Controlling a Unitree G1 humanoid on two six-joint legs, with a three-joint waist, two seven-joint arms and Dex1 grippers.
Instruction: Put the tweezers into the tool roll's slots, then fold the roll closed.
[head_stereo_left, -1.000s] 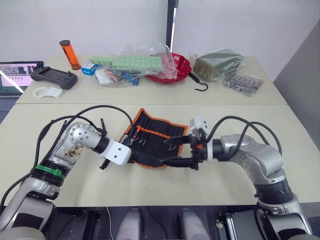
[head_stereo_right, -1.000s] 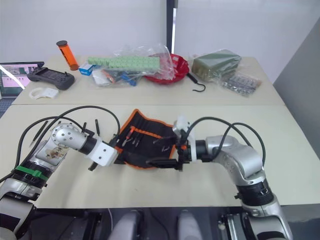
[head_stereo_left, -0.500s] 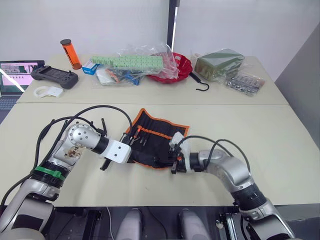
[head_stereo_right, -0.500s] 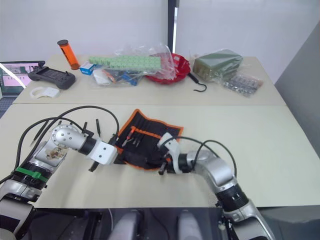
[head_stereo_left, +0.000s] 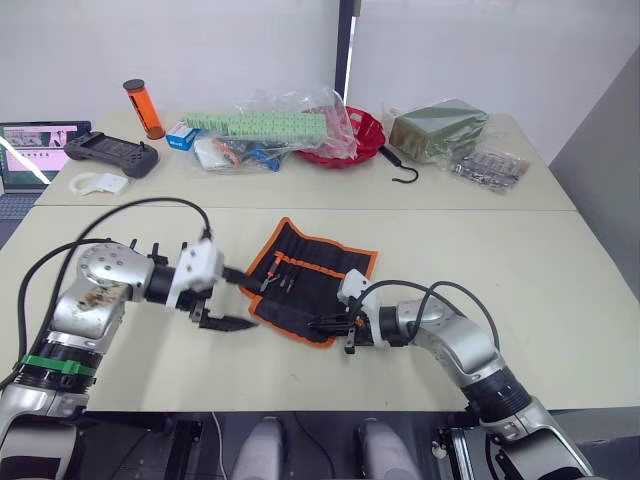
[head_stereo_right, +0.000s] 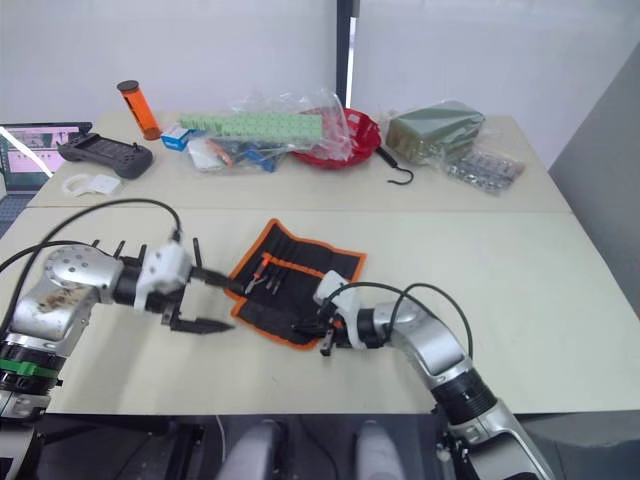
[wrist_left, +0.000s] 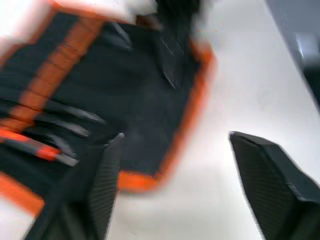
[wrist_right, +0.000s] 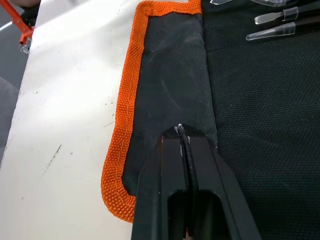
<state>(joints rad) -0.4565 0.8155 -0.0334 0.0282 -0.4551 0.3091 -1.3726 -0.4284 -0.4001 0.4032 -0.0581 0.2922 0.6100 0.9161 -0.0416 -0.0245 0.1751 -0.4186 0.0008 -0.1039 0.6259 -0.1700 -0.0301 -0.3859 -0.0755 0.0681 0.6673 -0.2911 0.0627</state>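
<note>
The tool roll (head_stereo_left: 318, 290) lies open on the near table, black with orange trim (wrist_right: 127, 100). Several tweezers (head_stereo_left: 285, 276) sit in its slots (head_stereo_right: 268, 275), and their capped tips (wrist_right: 280, 17) show in the right wrist view. My right gripper (head_stereo_left: 322, 325) is at the roll's near edge, shut, its fingertips (wrist_right: 180, 132) pinching the black flap just inside the orange border. My left gripper (head_stereo_left: 233, 299) hovers just off the roll's left edge, open with nothing between its fingers (wrist_left: 272, 180).
On the far table stand a red bowl (head_stereo_left: 350, 140), a black hook (head_stereo_left: 403, 172), plastic bags (head_stereo_left: 270, 125), a green packet (head_stereo_left: 440, 125), an orange tube (head_stereo_left: 140, 108), a controller (head_stereo_left: 110, 155) and a laptop (head_stereo_left: 28, 150).
My left gripper has opened and risen off the roll's edge. My right gripper has come in low to the roll's near edge and shut there.
</note>
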